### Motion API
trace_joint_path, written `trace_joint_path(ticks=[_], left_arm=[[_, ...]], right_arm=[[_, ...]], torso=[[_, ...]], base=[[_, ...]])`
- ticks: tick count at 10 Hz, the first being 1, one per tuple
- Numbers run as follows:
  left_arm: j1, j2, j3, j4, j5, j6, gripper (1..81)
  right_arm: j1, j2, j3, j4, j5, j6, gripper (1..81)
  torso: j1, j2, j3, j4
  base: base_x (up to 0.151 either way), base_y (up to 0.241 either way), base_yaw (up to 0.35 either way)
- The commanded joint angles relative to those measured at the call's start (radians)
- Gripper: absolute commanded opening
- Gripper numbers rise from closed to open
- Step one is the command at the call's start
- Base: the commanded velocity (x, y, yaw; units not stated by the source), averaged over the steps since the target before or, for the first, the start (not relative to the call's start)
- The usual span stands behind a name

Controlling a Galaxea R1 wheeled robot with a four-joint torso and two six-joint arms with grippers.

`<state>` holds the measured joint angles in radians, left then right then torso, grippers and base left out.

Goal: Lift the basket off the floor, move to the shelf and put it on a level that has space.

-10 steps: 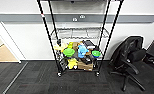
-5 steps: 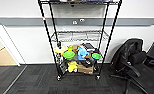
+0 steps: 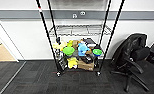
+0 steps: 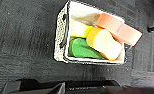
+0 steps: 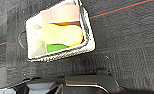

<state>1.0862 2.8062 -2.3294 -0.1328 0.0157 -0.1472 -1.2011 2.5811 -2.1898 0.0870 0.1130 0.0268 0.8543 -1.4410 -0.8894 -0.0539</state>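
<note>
Shelf stands against the wall, black posts on casters, dead ahead in the head view. Landmark = shelf for everything below.

Floor of dark grey carpet tiles runs up to the shelf's casters; a strip of tan flooring sits well off to the shelf's left.

Black office chair sits just beside the shelf on its right, near enough to snag an arm during a wide approach.

Wire level above the toys looks bare, so that's the likely spot with room. The lower tier beneath it is crammed with toys and a brown cardboard box.

Basket shows in both wrist views with dark carpet under it; looks to be still on the floor, not lifted. How it lies relative to the shelf can't be read. Orange, yellow and green soft items sit inside, and one orange piece pokes over the rim.

Left tool, right tool: can't tell whether clenched or released, fingers not readable.

Step in hand, judged: reaching down to the basket to grip it. Do the later carry to the shelf well by keeping the basket flat so the proud orange piece doesn't tip out, squaring up centred between the posts, staying off the chair side, and bringing the basket in above the bare level's front edge.
</note>
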Motion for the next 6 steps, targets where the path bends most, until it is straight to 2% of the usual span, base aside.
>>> trace_joint_path(ticks=[1,3,4,5,6], left_arm=[[-0.079,-0.007,0.008,-0.012,0.055,0.000,81.1],[-0.090,0.001,0.007,-0.013,0.055,0.000,81.1],[-0.099,0.004,0.007,-0.013,0.055,0.000,81.1],[-0.108,0.010,0.007,-0.014,0.055,0.000,81.1],[-0.116,0.014,0.007,-0.028,0.055,0.000,81.1]], right_arm=[[0.089,-0.033,-0.010,0.002,-0.050,0.005,81.1],[0.134,-0.028,-0.027,0.000,-0.088,0.008,81.1],[0.155,-0.026,-0.031,-0.001,-0.099,0.008,81.1],[0.175,-0.020,-0.034,-0.004,-0.122,0.008,81.1],[0.197,-0.013,-0.039,-0.010,-0.139,0.008,81.1]], torso=[[0.061,-0.095,-0.088,0.000],[0.107,-0.166,-0.154,0.000],[0.127,-0.198,-0.149,0.000],[0.149,-0.233,-0.124,0.000],[0.162,-0.250,-0.134,0.000]], base=[[0.000,0.000,0.000],[0.000,0.000,0.000],[0.000,0.000,0.000],[0.000,0.000,0.000],[0.000,0.000,0.000]])
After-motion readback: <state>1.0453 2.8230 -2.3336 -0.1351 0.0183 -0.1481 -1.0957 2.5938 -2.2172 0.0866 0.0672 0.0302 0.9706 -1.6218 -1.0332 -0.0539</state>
